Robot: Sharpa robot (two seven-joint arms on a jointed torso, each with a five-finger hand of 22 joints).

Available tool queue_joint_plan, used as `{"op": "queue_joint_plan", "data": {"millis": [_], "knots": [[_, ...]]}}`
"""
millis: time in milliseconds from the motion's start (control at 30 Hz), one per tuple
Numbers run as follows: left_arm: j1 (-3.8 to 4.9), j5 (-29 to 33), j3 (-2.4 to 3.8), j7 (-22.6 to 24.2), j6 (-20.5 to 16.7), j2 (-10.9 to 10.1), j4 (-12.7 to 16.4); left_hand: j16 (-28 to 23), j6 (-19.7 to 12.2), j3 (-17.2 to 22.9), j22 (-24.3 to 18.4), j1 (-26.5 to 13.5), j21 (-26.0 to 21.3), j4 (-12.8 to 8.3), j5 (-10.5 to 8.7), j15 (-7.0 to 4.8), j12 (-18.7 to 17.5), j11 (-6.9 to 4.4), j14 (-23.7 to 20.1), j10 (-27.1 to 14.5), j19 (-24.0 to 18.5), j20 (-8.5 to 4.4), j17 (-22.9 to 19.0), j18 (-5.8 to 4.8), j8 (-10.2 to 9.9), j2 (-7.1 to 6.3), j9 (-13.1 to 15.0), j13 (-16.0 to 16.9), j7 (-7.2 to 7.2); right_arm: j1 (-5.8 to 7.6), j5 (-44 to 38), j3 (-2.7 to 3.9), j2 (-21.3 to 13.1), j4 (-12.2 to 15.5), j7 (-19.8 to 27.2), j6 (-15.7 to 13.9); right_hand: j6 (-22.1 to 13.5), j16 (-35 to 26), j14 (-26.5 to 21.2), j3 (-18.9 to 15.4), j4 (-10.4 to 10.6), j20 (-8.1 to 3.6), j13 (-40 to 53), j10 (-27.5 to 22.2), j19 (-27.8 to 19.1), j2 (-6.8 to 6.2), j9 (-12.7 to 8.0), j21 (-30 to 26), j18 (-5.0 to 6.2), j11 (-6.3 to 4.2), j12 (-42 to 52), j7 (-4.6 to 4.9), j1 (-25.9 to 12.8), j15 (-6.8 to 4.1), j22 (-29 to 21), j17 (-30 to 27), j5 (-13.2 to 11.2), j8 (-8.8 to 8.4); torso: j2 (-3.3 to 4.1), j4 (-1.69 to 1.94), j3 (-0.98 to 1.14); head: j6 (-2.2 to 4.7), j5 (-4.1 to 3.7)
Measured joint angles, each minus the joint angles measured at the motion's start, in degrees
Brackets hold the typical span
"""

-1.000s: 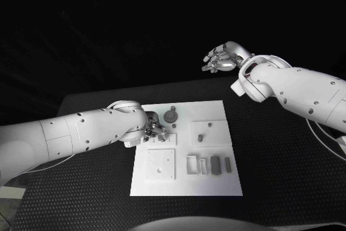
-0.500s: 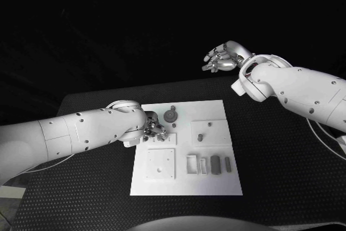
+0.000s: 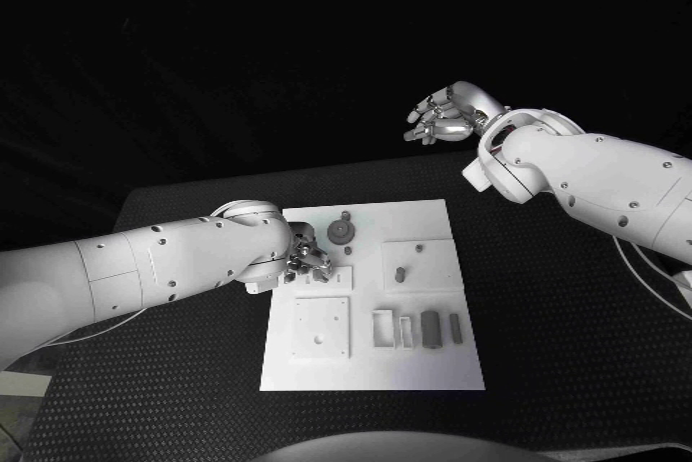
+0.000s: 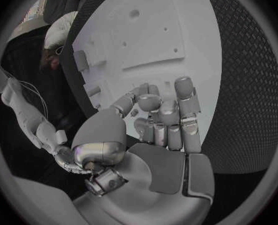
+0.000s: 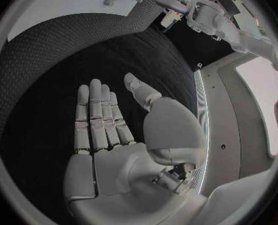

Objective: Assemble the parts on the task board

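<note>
The white task board [image 3: 375,367] lies mid-table. On it are a round grey part [image 3: 342,230], a small grey peg [image 3: 400,275] on a raised plate, a square plate with holes [image 3: 322,329], and several grey blocks [image 3: 430,329] beside a white frame. My left hand [image 3: 307,262] rests at the board's left edge, by the round part. Its fingers are bunched together with what looks like a small grey part [image 4: 134,113] pinched between thumb and fingers. My right hand [image 3: 444,117] hangs high beyond the table's far edge, apart from the board. It is part open and empty, fingers [image 5: 98,115] a little curled.
The black textured table [image 3: 562,342] surrounds the board, with bare mat to the right and front. The left forearm [image 3: 144,272] lies across the table's left side. Grey blocks [image 4: 81,60] sit near the board's edge in the left wrist view.
</note>
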Motion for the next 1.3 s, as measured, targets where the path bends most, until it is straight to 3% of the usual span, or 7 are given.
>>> {"op": "queue_joint_plan", "data": {"millis": [500,800,867,900,933,967,1300], "knots": [[-0.01,-0.98,0.00,0.31,0.39,0.06,0.11,0.00,0.00,-0.17,0.04,0.24,0.00,-0.15,-0.23,0.02,0.00,0.05,0.01,0.04,0.00,0.00,0.05,0.00,0.25,-0.20,-0.10,-0.14,0.00,0.00,0.05,0.00,0.01,0.00,0.03,0.06,0.01,0.00,0.01,-0.22,-0.09,0.03,-0.11,0.00,-0.03,0.00,0.00,-0.08,-0.03,0.00,0.00,-0.01,0.00,-0.01,0.00,0.06,0.00,0.00,0.00,0.00,0.01,-0.07,-0.04],[-0.03,-1.05,-0.04,0.25,0.39,0.04,0.13,0.00,0.23,-3.78,0.03,-1.16,0.00,1.40,-0.21,0.03,0.00,0.06,0.03,0.06,-0.01,0.01,0.13,0.01,0.43,-0.41,0.32,-0.33,-0.23,-0.01,0.08,-0.03,-0.31,0.00,0.02,0.07,0.01,-0.23,0.01,-0.22,-0.09,0.20,-0.21,0.00,-0.20,0.00,-0.05,-0.22,-0.04,0.00,0.00,-0.01,0.00,-0.02,0.01,0.12,0.00,0.00,-0.01,-0.01,0.04,-0.10,0.05],[-0.09,-1.06,-0.09,0.20,0.40,0.04,0.09,0.00,1.88,-5.09,0.03,-2.60,0.00,1.77,-2.25,0.03,0.00,0.09,0.03,0.11,0.00,0.00,0.16,0.01,0.80,-0.75,0.32,-0.44,-1.87,-0.01,0.08,-0.03,-0.27,0.00,0.02,0.07,0.01,-0.23,0.02,-0.22,-0.09,0.20,-0.25,0.00,-0.20,0.00,-0.05,-0.22,-0.05,0.00,0.00,-0.01,0.00,-0.02,0.01,0.12,0.00,0.00,-0.01,-0.01,0.04,-0.11,0.07],[-0.11,-1.08,-0.12,0.16,0.40,0.04,0.06,-0.06,7.41,-5.46,0.03,-3.13,0.00,2.13,-3.35,0.03,-0.01,0.05,0.03,0.05,-0.01,0.00,0.16,0.01,0.92,-1.26,0.28,-0.48,-3.40,-0.01,0.08,-0.04,-0.26,0.01,0.01,0.07,0.01,-0.23,0.02,-0.22,-0.09,0.20,-0.29,0.00,-0.20,0.00,-0.05,-0.22,-0.05,0.00,0.00,-0.01,0.00,-0.02,0.01,0.12,0.00,0.00,-0.02,-0.01,0.04,-0.11,0.07],[-0.13,-1.08,-0.13,0.14,0.42,0.03,0.06,-0.23,10.82,-5.65,0.03,-3.43,0.00,2.33,-3.83,0.03,-0.03,-0.06,0.02,-0.07,-0.01,0.00,0.16,0.01,1.02,-1.43,0.25,-0.49,-3.53,-0.01,0.09,-0.04,-0.26,0.04,0.01,0.07,0.01,-0.23,0.02,-0.22,-0.09,0.20,-0.28,0.00,-0.20,0.00,-0.05,-0.22,-0.05,0.00,0.00,-0.01,0.00,-0.02,0.01,0.12,0.00,0.00,-0.02,-0.01,0.04,-0.11,0.07],[-0.14,-1.08,-0.13,0.14,0.43,0.03,0.06,-0.23,12.00,-5.85,0.03,-3.60,0.00,2.53,-4.18,0.03,-0.03,-0.11,0.02,-0.13,-0.01,0.00,0.16,0.01,1.03,-1.59,0.19,-0.49,-3.60,-0.01,0.09,-0.05,-0.26,0.06,0.01,0.07,0.01,-0.23,0.02,-0.22,-0.09,0.20,-0.29,0.00,-0.20,0.00,-0.05,-0.22,-0.05,0.00,0.00,-0.01,0.00,-0.02,0.01,0.12,0.00,0.00,-0.02,-0.01,0.04,-0.11,0.07],[-0.14,-1.08,-0.12,0.13,0.46,0.06,0.09,-0.23,12.18,-6.03,0.02,-4.08,0.00,2.71,-4.43,-0.13,-0.03,-0.18,-0.13,-0.19,-0.01,0.00,0.20,0.01,1.02,-2.08,0.16,-0.54,-3.60,-0.01,0.10,-0.07,-0.26,0.14,0.00,0.08,0.02,-0.23,0.02,-0.22,-0.09,0.20,-0.34,0.00,-0.20,0.00,-0.10,-0.22,-0.07,0.00,0.00,-0.02,0.00,-0.02,0.01,0.17,0.00,0.00,-0.03,-0.01,0.02,-0.05,0.02]]}}
